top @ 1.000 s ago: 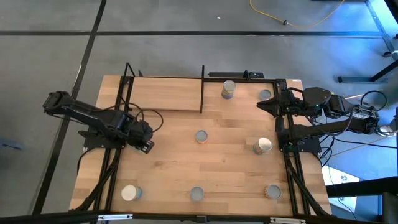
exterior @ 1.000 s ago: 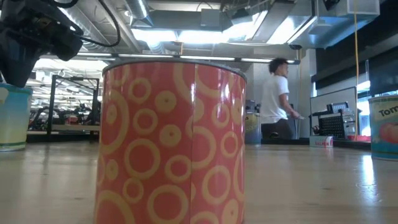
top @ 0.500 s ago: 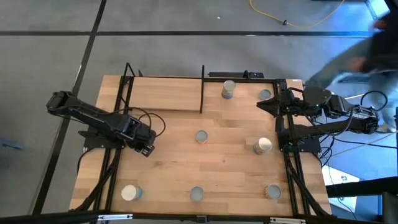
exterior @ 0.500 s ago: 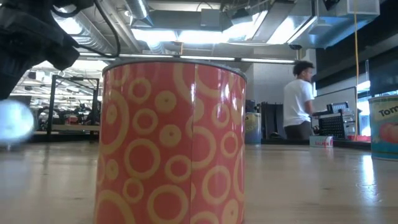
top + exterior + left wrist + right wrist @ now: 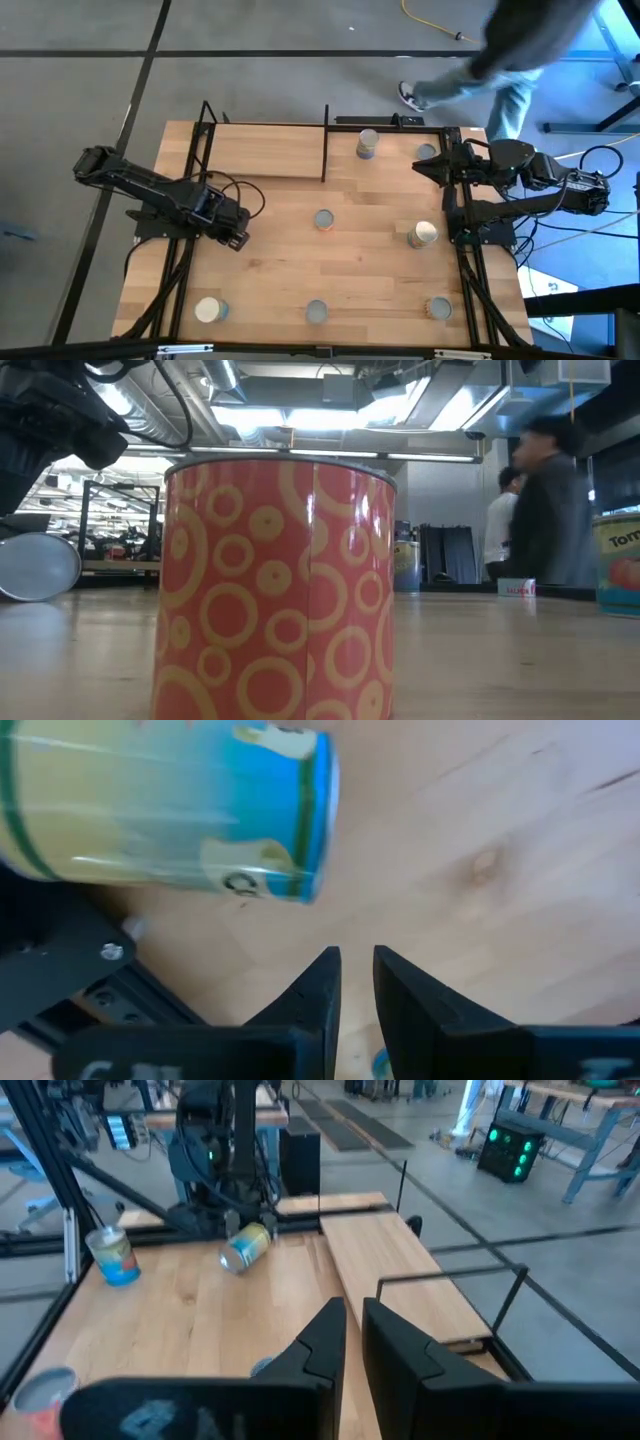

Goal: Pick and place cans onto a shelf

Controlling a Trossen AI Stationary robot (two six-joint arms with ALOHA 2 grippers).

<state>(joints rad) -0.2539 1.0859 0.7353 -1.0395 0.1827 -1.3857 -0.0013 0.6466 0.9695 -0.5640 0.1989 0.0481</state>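
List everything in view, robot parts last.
upright cans: seven, silver tops, labels blue, orange-red or tan; spread over the table, two near the far edge, two mid-table, three along the near edge.
tipped can: one, blue and pale yellow; lying on its side by the left pincer.
shelf: one, light wood board with black rods; far left part of the table, nothing on it.
table: one, light wood.
cable: one, yellow; on the floor beyond the table.
people: two; in the room past the far edge.
left pincer: dark, fingers close together, holding nothing; left side.
right pincer: dark, fingers close together, holding nothing; far right corner.
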